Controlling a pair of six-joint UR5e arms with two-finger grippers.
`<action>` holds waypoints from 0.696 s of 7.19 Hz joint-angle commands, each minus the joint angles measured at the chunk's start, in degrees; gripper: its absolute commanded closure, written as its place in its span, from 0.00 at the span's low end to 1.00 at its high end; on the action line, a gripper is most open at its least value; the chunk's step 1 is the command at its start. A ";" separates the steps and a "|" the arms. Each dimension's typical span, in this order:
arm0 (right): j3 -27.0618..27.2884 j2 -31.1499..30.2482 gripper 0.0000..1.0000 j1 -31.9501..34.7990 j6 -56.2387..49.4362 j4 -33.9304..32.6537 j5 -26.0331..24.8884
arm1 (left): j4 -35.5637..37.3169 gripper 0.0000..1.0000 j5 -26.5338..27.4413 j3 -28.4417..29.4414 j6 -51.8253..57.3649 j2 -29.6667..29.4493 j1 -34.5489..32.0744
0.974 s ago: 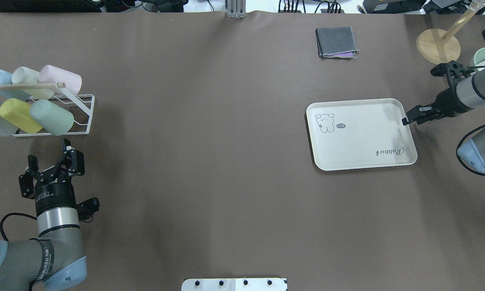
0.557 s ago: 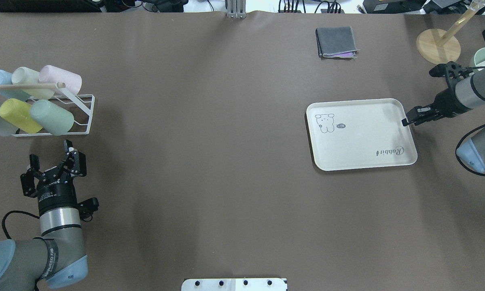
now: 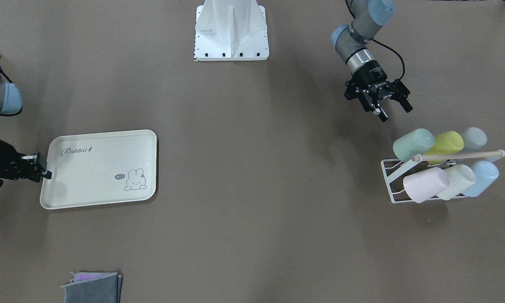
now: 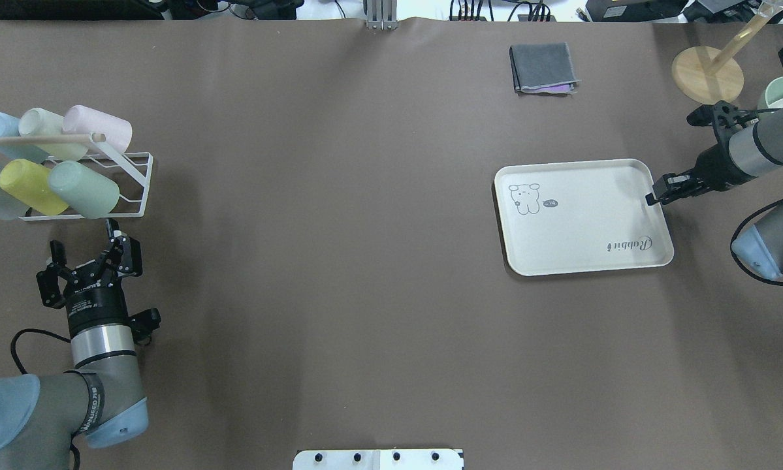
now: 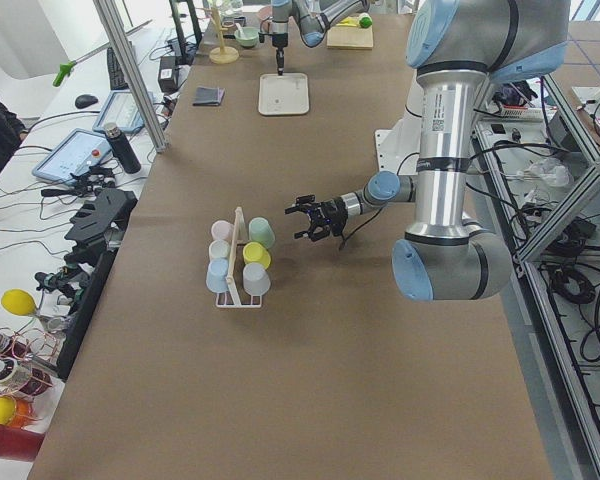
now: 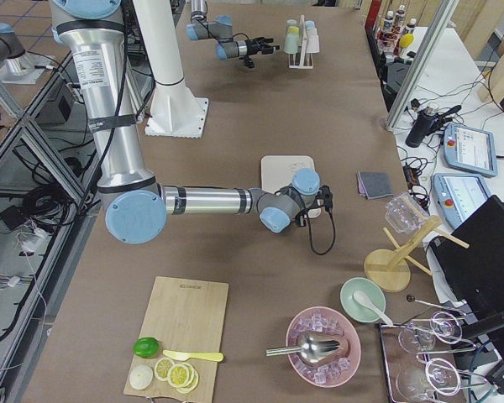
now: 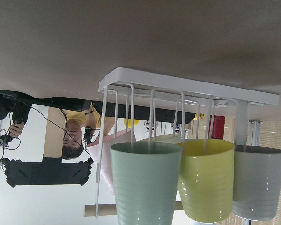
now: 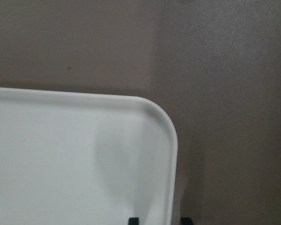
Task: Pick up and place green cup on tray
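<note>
The green cup (image 4: 84, 189) lies on its side in the lower row of a white wire rack (image 4: 138, 186), at the near right end beside a yellow cup (image 4: 32, 187). It also shows in the front view (image 3: 413, 144) and the left wrist view (image 7: 143, 185). My left gripper (image 4: 83, 251) is open and empty, a short way in front of the rack and pointing at it. The tray (image 4: 580, 228) lies flat at the right. My right gripper (image 4: 652, 198) is nearly shut at the tray's right rim (image 8: 174, 154), with a fingertip on either side of it.
The rack also holds pink (image 4: 97, 127), cream, blue and grey cups under a wooden rod. A folded grey cloth (image 4: 543, 67) lies at the back. A wooden stand (image 4: 708, 74) and a green bowl (image 4: 780, 91) are at the far right.
My left gripper has moved a little closer to the rack, still open. My right wrist has shifted slightly. The tray has not moved.
</note>
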 commanded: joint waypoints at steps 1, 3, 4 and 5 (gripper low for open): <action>-0.52 0.31 0.62 -0.14 0.00 -0.07 0.06 | -3.04 0.03 2.17 2.61 0.12 -0.91 -2.48; -0.61 0.31 0.66 -0.32 0.00 -0.07 -0.03 | -3.22 0.03 2.96 4.89 3.17 -2.05 -2.83; -0.61 0.40 0.70 -0.32 0.00 -0.07 0.06 | -3.83 0.03 2.96 5.25 3.55 -2.48 -3.18; -0.61 0.40 0.77 -0.23 0.00 -0.07 -0.03 | -3.92 0.03 2.96 6.30 3.55 -3.27 -3.71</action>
